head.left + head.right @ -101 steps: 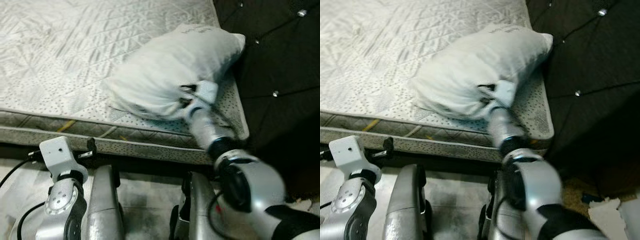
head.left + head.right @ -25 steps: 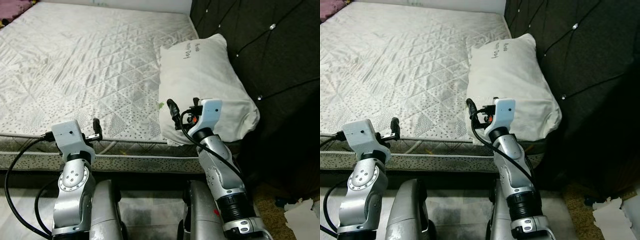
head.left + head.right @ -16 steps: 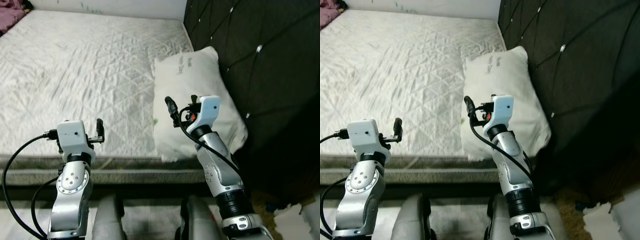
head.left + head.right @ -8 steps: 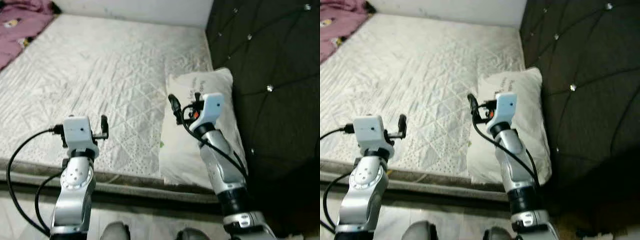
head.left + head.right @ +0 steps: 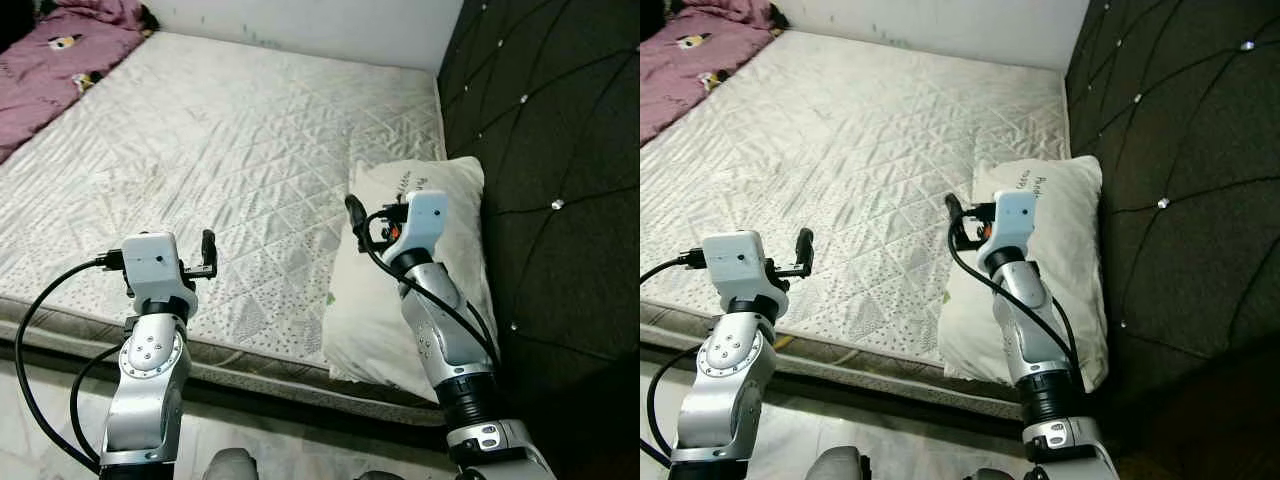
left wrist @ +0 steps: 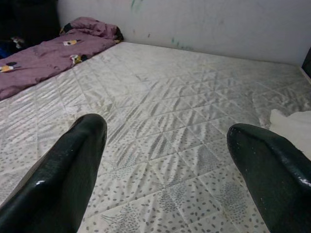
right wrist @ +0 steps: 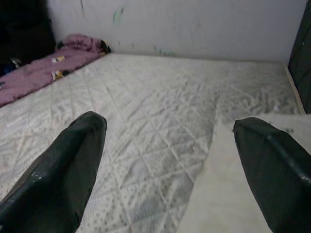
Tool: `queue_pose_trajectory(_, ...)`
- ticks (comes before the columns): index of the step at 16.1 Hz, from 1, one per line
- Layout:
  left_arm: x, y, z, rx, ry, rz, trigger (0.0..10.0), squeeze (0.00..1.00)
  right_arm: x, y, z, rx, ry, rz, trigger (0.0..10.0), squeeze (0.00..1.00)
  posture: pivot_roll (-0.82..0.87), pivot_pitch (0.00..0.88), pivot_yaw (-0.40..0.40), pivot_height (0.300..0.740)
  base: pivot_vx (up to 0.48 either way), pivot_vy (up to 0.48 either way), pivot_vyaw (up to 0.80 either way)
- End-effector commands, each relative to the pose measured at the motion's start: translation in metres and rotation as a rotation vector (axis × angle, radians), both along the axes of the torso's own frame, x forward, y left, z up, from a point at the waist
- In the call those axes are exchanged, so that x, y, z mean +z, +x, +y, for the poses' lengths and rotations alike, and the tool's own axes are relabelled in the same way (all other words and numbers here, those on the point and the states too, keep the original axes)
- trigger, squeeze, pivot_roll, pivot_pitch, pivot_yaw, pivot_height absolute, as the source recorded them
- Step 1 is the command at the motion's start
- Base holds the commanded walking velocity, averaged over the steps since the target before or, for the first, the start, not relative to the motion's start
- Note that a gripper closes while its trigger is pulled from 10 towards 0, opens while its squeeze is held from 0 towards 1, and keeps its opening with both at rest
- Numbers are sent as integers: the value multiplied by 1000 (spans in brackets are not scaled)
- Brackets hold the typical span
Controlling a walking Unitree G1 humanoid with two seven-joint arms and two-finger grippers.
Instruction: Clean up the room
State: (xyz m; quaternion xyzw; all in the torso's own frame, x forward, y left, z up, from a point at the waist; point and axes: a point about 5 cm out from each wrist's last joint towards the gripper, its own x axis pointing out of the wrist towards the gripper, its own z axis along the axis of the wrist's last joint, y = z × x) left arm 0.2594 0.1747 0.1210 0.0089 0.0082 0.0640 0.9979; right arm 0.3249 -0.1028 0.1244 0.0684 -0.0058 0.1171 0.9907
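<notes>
Presently, pillow: laid on the mattress beside the headboard, just under the right jaws. Both jaws, left included, released, empty. Purple blanket far ahead, judged outstanding.

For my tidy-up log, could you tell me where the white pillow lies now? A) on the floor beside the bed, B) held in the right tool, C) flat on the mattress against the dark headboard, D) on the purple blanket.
C: the white pillow lies flat on the mattress, its side along the dark headboard.
</notes>
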Motion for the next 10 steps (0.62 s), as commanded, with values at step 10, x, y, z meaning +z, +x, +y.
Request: queue_pose_trajectory(10,-2,4,-1,18,-133,-17,10000,0,-8,5,-10,-14,-52,68,10000,0,-22,0,-71,740,0,381,-324)
